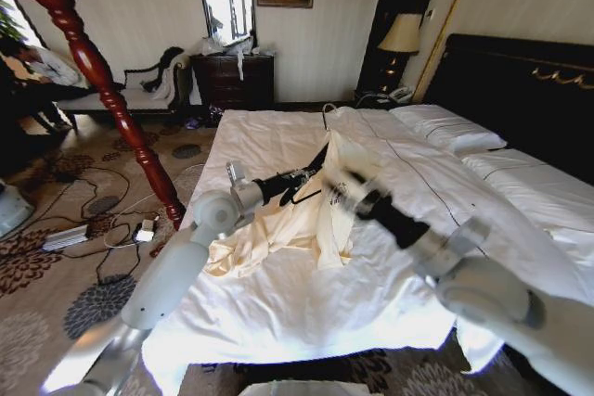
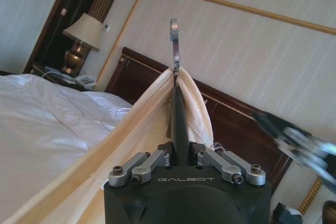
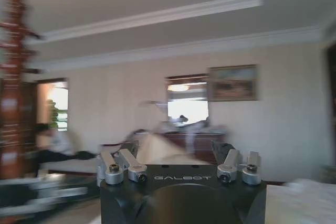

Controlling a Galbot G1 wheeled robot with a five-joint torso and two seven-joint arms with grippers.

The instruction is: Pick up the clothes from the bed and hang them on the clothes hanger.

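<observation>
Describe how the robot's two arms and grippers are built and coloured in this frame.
Both arms have smooth silver-grey shells with rounded joints near the body, turning to slimmer black segments toward the wrists. The left gripper and the right gripper share one design: a black housing marked GALBOT in pale letters, with silver metal linkage bars pinned by dark bolts. The right gripper's fingers are black.

Right end effector (image 1: 345,187) motion-blurred in head view, fingertips unreadable. Right wrist view smeared: coat stand (image 3: 14,77) and cream clothes (image 3: 157,150) just vague shapes. Clothes hanger (image 2: 175,45): the silver hook and part of the black shoulders show, the rest hidden under fabric. Left end effector (image 2: 179,153) fingertips visible in head view. Bed (image 1: 520,183) cut by right edge.
</observation>
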